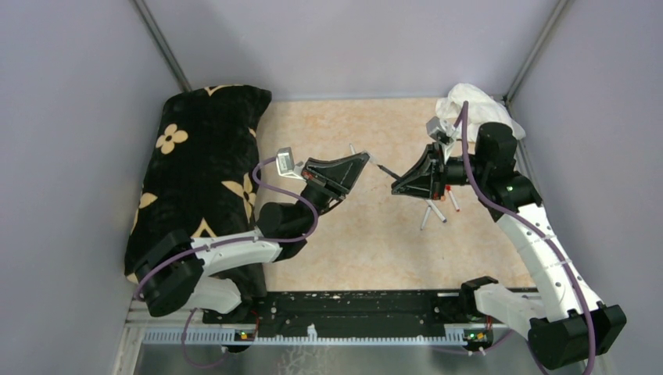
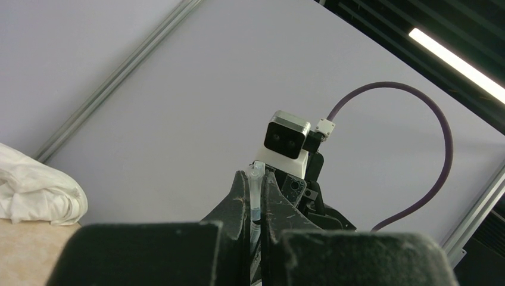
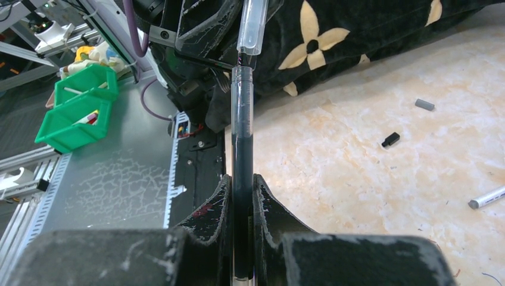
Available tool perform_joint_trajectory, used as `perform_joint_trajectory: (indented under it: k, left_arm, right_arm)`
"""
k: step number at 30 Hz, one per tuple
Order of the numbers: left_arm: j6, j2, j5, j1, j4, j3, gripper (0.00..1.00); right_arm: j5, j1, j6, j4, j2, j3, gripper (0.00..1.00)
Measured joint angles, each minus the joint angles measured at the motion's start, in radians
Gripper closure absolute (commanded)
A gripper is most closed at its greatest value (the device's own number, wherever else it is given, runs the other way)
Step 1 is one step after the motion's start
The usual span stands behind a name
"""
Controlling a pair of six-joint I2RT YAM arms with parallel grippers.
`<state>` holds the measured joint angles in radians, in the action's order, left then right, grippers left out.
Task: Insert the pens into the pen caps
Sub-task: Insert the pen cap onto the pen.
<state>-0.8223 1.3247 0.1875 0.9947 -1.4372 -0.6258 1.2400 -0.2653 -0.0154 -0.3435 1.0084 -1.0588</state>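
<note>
The right hand (image 3: pixel 241 186) is clenched on a slim dark pen (image 3: pixel 241 119). The pen's tip sits just at the mouth of a clear cap (image 3: pixel 252 27), which is pinched in the left hand (image 2: pixel 256 182). Both are raised above the worktop (image 3: pixel 357 173). To seat it well, line up the two axes and push straight along the barrel, since smooth round plastic may slip between the fingers. A grey cap (image 3: pixel 424 105), a black cap (image 3: pixel 390 140) and a pale pen (image 3: pixel 487 196) lie loose on the mottled beige surface.

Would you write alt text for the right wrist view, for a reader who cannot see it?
The right gripper clamps a dark pen whose tip meets a clear tube. To the right, a black cap and a grey cap lie on the beige table.
</note>
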Motion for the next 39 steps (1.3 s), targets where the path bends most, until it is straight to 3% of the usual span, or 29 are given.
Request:
perform_joint_trajectory:
  k: [31,39]
  left_arm:
    - [-0.075,0.052,-0.046,-0.005,-0.015,-0.030,1.00]
    - [-0.076,0.035,-0.068,-0.012,0.057,-0.042,1.00]
  right_arm:
    - [0.007,0.000,0.042,0.025,0.005,0.005,1.00]
    - [0.006,0.001,0.036,-0.003,0.010,0.003,1.00]
